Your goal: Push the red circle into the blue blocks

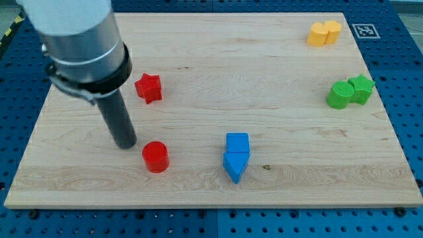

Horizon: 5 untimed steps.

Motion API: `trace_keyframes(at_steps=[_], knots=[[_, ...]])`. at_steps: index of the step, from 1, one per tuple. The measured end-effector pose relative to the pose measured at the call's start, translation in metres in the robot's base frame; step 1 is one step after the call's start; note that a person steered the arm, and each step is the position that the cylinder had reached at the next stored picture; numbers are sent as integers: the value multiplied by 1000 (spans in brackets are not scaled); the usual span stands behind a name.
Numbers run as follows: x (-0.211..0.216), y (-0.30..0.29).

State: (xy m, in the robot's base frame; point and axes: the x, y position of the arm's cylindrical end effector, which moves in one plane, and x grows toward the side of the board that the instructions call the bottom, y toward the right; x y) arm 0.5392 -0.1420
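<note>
A: In the camera view, where does the red circle sit?

B: The small red cylindrical block (156,157) stands upright on the pale wooden board (211,59), toward the view's bottom left. Its flat round top faces up, a brighter red than its curved side, and it looks whole and unmarked.

A: And my tip?

B: My tip (126,143), the lower end of the straight dark rod, rests on the board just to the view's left of the red circle and slightly above it. A thin gap seems to lie between them, though I cannot tell for certain whether they touch. The rod has nothing to open or close and carries nothing.

A: The blue blocks?

B: A blue square block (237,142) and a blue triangular block (235,165) sit touching, the square toward the view's top, the triangle pointing to the view's bottom. They lie to the view's right of the red circle, apart from it, with bare wood between.

A: Anything else?

B: A red star-shaped block (149,87) lies above the circle, near the rod. Two yellow blocks (324,32) touch at the top right corner. A green cylinder (340,95) and a green star (361,88) touch at the right edge.
</note>
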Motion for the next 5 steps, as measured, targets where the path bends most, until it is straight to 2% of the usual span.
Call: trace_keyframes(at_steps=[1, 2, 3, 4, 5], knots=[[33, 27], [38, 79], [38, 67], [25, 22], [11, 21]])
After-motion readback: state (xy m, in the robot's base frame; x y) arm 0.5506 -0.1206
